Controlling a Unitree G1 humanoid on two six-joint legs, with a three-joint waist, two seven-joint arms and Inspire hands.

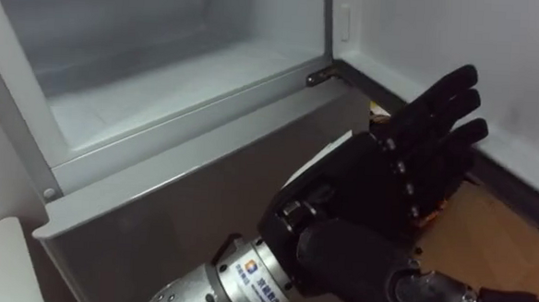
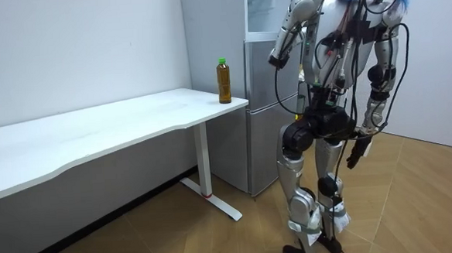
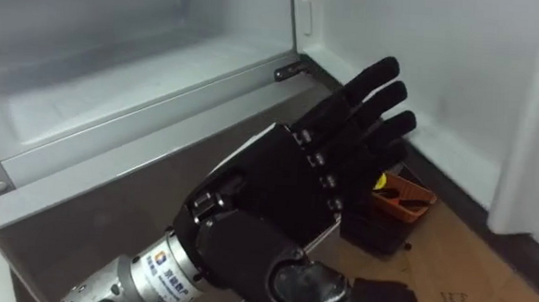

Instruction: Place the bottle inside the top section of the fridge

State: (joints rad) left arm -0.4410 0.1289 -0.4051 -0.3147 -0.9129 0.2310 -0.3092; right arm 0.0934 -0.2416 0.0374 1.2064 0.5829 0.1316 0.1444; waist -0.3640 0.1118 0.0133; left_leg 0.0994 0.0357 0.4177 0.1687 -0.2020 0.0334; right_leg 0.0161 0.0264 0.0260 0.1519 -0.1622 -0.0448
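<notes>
The bottle (image 2: 223,80), amber with a green cap, stands upright on the corner of the white table (image 2: 117,124) nearest the fridge. The upper fridge (image 1: 162,81) is open, showing a bare white floor inside. My left hand (image 1: 407,167) is raised in front of the compartment's lower right corner, fingers straight and spread, holding nothing. In the room view I stand facing the fridge (image 2: 263,86) with the left hand (image 2: 275,58) lifted. My right hand (image 2: 356,152) hangs by my thigh, well away from the bottle.
The open fridge door (image 3: 529,137) stands white at the right. Below the compartment is the grey lower door (image 1: 173,220). A small orange and black object (image 3: 394,206) lies on the wood floor by the fridge's foot.
</notes>
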